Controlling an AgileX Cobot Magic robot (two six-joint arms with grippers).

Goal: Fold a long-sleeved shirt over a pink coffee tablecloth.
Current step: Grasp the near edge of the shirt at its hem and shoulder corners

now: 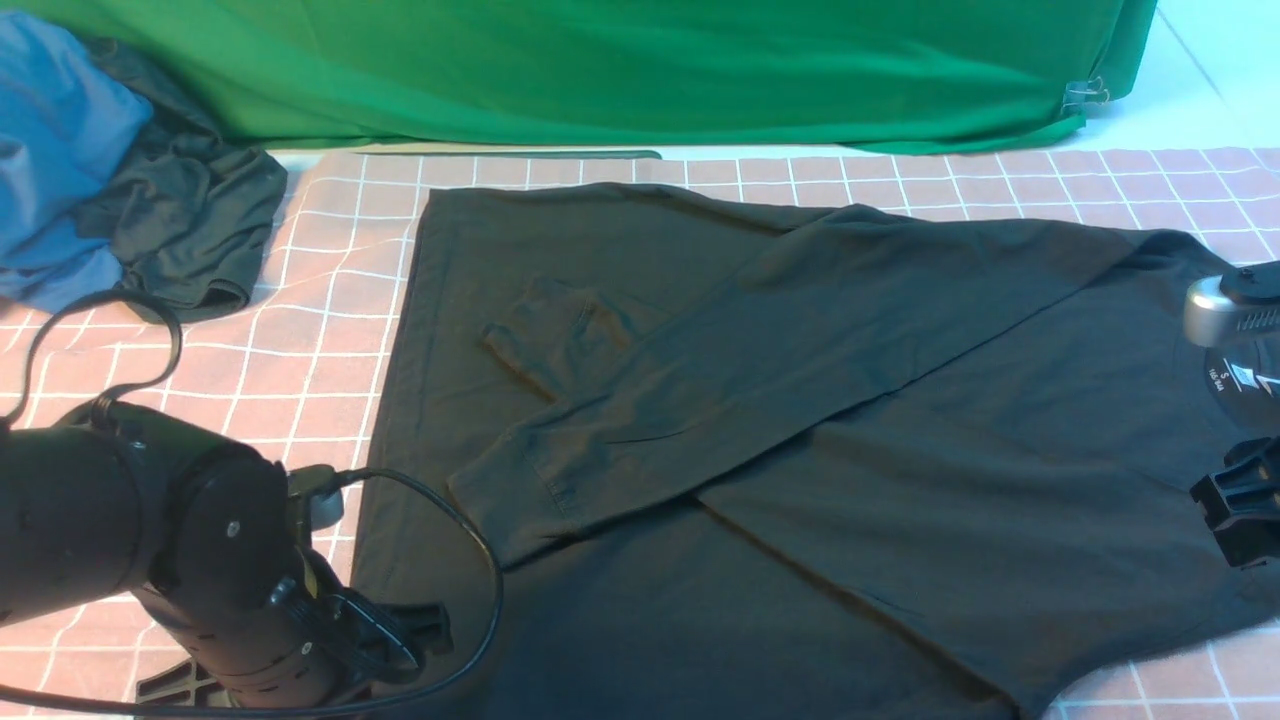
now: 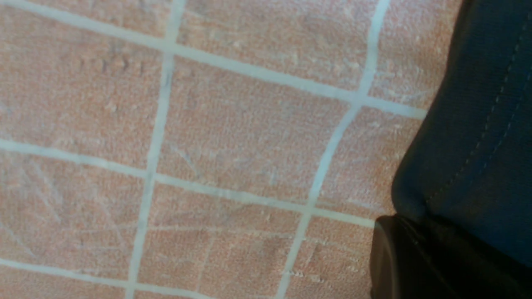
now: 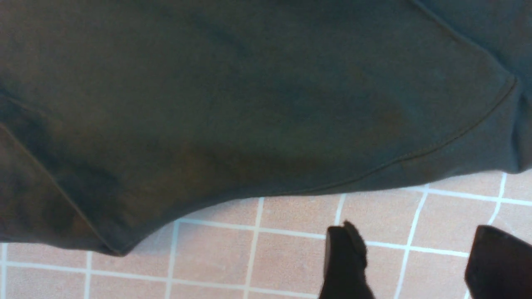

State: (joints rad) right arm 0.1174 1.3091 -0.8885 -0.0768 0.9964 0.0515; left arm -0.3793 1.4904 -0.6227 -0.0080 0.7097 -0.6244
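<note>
The large black long-sleeved cotton shirt (image 1: 800,400) lies spread on the dusty-pink, white-gridded tablecloth (image 1: 300,340), sleeves folded across its body, hem twd the robot's left, collar twd its right. We judge it light, limp & non-slip, so it'll sag unless pinched at 2 edge pts, e.g. hem corner & shoulder. The left gripper (image 1: 420,632) sits at the hem corner; we can't tell whether it grips cloth. The right gripper (image 3: 415,249) gapes wide, empty, just beside the shirt's edge. The white neck print (image 1: 1238,380) reads "S"; the rest is too small.
</note>
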